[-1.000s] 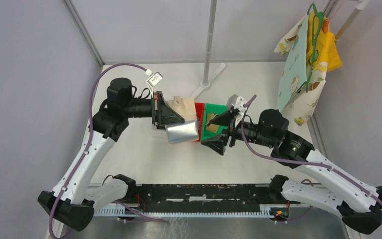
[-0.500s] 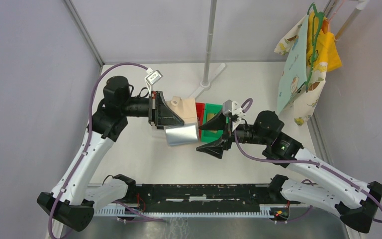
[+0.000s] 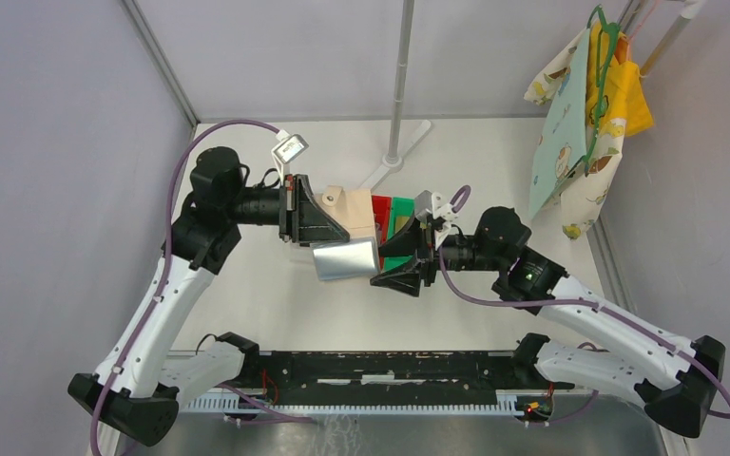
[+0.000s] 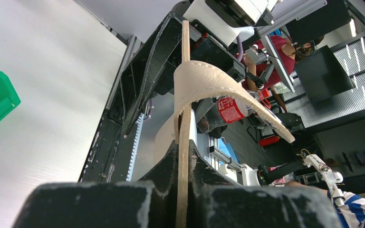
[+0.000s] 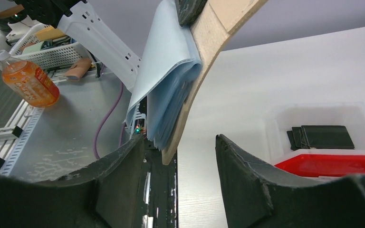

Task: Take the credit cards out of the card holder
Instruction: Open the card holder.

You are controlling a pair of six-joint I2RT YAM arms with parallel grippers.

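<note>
My left gripper [image 4: 184,159] was clamped on one edge of the card holder [image 4: 209,80], which held it raised above the table [image 3: 266,294] with its light blue pockets [image 5: 168,90] presented to the right arm. The right gripper [image 5: 178,142] stood with jaws apart, straddling the holder's lower edge. Only the right wrist view showed the pocket layers. No credit cards were discernible in any view, so I judged them still inside.

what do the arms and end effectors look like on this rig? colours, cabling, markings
The left arm and right arm have white link shells with black joint housings and bases. A purple cable runs along each. The left end effector and right end effector are black with wedge-shaped fingers. A small green light glows on the right arm. No readable markings.
</note>
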